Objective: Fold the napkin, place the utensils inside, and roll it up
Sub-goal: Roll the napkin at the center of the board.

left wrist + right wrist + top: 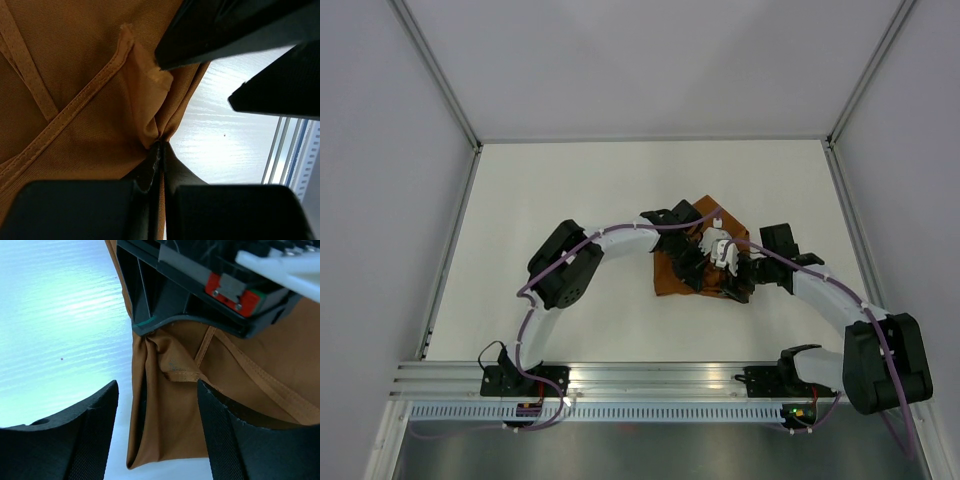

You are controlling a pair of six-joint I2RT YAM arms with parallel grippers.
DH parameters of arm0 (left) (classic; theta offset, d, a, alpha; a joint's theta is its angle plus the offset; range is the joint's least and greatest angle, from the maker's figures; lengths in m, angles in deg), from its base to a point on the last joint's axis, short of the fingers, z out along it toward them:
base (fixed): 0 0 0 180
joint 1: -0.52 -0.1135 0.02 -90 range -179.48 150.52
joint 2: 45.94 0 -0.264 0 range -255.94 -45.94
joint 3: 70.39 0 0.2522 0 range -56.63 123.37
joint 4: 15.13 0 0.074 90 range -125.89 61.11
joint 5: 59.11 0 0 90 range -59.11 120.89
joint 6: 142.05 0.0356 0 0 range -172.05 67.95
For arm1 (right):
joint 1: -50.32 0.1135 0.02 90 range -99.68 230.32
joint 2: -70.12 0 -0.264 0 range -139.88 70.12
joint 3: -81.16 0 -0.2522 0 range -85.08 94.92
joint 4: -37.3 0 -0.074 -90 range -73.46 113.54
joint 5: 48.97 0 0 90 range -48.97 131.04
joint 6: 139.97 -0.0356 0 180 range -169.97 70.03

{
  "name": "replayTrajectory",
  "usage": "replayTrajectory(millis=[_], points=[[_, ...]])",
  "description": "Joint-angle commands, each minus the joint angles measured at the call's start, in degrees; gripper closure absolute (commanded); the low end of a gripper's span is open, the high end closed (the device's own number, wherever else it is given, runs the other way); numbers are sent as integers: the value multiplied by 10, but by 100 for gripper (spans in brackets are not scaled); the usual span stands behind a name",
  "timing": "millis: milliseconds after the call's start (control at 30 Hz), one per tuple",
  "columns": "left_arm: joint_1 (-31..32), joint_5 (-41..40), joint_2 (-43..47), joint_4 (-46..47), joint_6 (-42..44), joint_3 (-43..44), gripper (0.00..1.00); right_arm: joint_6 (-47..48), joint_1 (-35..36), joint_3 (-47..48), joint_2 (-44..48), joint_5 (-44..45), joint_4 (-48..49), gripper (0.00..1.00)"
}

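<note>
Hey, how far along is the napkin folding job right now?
Still under way: the napkin is loosely folded, hems crossing over itself. In hand: the left gripper has its fingers shut on a bunched fold; the right gripper, fingers open, hovers at its edge. Left: no utensil is in view, nothing rolled.

Rust-orange napkin (667,281) crumpled on white table (570,190); left gripper (692,262), right gripper (733,281) crowd together over it.

We see the large rust-orange cloth napkin (672,278) lying crumpled just right of the middle of the white table (570,200). It is folded over itself, with one corner pointing to the far side. Its stitched hems cross diagonally over the slightly shiny weave. One edge is bunched into tight pleats, pinched in the closed left gripper (161,150).
</note>
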Motion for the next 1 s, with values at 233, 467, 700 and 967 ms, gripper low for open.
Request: replayTrajectory(millis=[233,467,700,967], points=[[-7,32,-31,-34,-23,45,98,7,58,-47,34,37,138,28],[-8,34,-36,-38,-25,47,98,25,60,-22,70,12,68,26],[-7,39,-34,-41,-27,47,98,32,90,-25,65,24,73,24],[-7,44,-38,-41,-28,49,98,32,146,-48,8,100,157,23]])
